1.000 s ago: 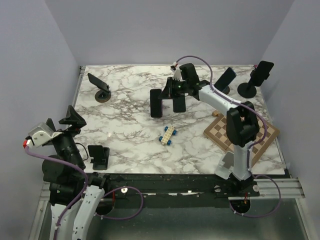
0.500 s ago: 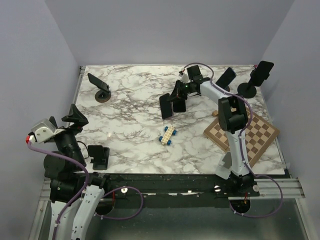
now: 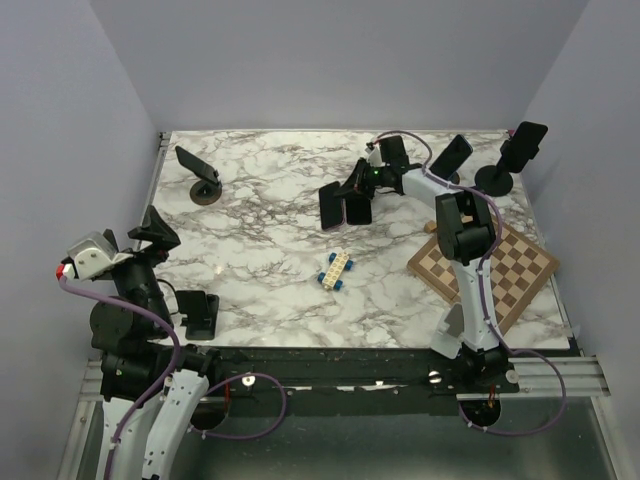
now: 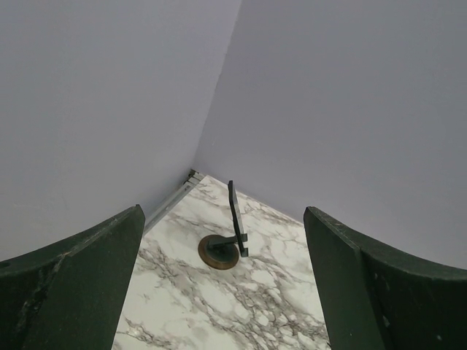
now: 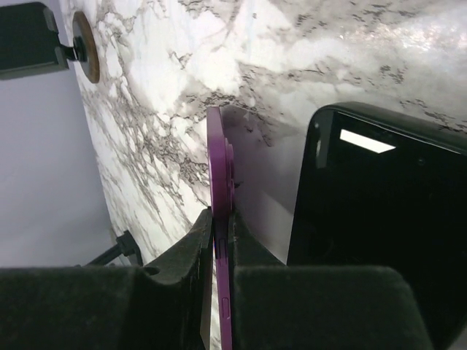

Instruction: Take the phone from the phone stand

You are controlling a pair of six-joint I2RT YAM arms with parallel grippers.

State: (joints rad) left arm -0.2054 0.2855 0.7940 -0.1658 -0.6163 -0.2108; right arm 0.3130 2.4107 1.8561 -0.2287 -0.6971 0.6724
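Observation:
My right gripper (image 3: 350, 195) is shut on a purple-edged phone (image 3: 332, 207) at the far middle of the marble table. In the right wrist view the phone (image 5: 217, 168) stands edge-on between my fingers, just above the tabletop. A glossy black slab (image 5: 379, 219), probably another phone, is right beside it, apart from the phone. My left gripper (image 3: 155, 232) is open and empty, raised over the near left. Its wrist view looks at a phone (image 4: 233, 211) on a round-based stand (image 4: 217, 252) in the far left corner.
Two more phones stand on stands at the far right (image 3: 452, 158) (image 3: 515, 150). An empty black stand (image 3: 197, 312) is at the near left. A blue and cream block (image 3: 337, 269) lies mid-table. A chessboard (image 3: 485, 265) lies at the right.
My right gripper has carried the purple phone to the right, closer to the black slab, and turned it. My left arm has barely moved.

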